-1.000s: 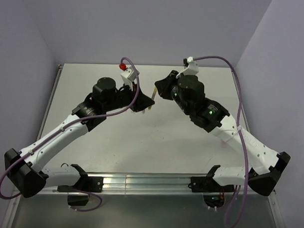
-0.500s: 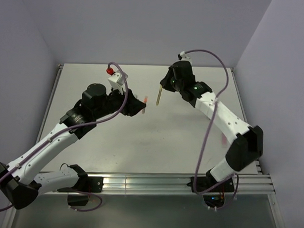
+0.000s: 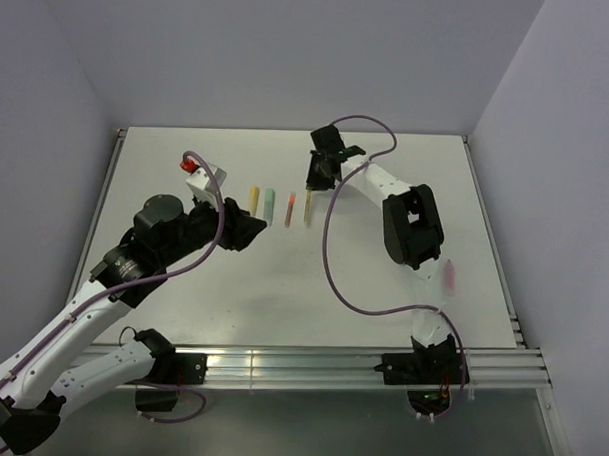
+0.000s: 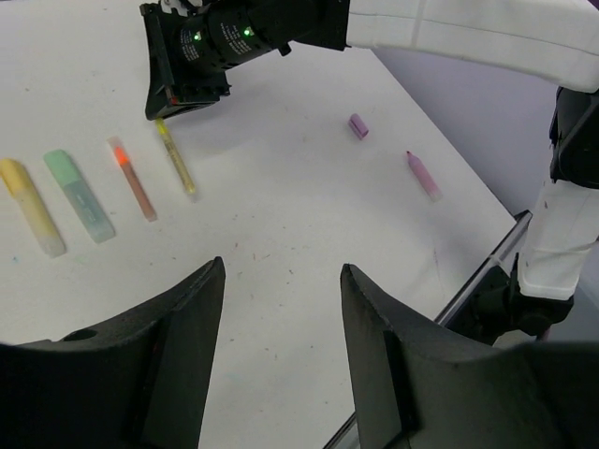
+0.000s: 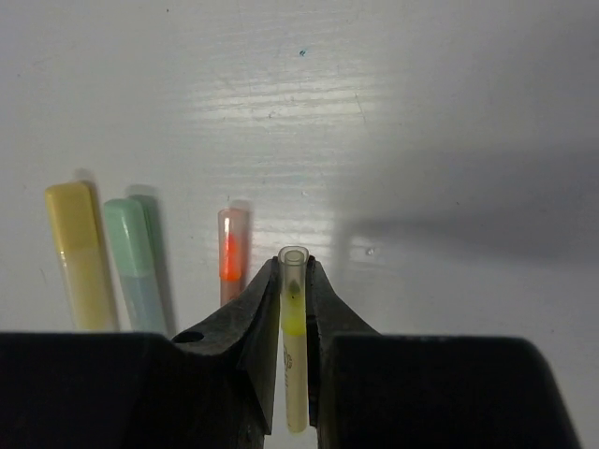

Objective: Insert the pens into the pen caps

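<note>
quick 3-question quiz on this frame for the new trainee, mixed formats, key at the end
1. True or false: the left hand is holding a pen.
2. Which one is the right hand closed on?
A. the mint pen
B. the orange pen
C. the thin yellow pen
3. Short answer: what colour is the short cap lying near the pink pen?

Key: 1 false, it is open and empty; 2 C; 3 purple.
</note>
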Controlling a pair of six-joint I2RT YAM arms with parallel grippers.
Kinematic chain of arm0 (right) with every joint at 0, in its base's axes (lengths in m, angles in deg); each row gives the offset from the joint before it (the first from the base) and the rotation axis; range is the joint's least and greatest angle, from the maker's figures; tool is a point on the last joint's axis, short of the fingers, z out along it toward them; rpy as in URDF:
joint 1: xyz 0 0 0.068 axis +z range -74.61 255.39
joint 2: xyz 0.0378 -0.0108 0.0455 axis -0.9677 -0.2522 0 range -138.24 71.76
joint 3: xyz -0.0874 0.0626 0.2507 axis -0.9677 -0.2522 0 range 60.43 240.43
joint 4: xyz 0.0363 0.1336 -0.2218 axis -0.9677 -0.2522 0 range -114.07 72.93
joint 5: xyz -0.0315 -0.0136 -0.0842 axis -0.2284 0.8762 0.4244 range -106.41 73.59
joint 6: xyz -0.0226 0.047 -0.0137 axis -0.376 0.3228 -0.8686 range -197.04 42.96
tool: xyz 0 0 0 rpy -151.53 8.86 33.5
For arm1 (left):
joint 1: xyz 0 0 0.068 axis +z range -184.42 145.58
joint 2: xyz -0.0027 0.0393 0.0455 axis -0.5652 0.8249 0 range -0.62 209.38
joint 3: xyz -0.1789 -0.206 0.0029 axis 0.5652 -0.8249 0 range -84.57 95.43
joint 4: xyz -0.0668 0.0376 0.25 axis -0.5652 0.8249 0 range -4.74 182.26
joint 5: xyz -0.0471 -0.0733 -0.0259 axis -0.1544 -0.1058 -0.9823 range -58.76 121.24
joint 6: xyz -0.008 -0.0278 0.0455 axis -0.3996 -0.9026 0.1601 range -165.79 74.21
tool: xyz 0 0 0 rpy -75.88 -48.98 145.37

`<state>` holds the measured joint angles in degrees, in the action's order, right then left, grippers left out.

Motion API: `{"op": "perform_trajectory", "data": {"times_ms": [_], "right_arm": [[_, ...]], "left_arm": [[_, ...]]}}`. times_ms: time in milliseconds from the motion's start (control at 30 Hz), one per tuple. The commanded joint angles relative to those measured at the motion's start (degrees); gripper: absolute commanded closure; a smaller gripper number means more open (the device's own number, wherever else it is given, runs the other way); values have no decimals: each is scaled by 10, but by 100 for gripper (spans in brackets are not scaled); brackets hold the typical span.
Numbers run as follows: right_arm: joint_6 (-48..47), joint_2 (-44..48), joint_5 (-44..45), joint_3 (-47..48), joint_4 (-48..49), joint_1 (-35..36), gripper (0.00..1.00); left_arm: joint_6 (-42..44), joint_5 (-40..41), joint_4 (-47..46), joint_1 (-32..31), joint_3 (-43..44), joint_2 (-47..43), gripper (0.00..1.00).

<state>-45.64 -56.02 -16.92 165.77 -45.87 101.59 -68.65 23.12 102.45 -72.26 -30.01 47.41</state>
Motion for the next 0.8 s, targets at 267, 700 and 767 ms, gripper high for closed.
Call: {"op": "perform_trajectory", "data": {"times_ms": [267,700,767], "right_arm": [[-3,-55,4,64,-50,-4,95],[-17,-27,22,50,-57,-7,56],[-20,-12,29,52,-67,-9,55]], "left_arm": [[24,-16,-30,37,-37,-14,42],[18,-37,-30,56,-42,-20,41],[17,-40,-30,57,-43,-22,41]]}}
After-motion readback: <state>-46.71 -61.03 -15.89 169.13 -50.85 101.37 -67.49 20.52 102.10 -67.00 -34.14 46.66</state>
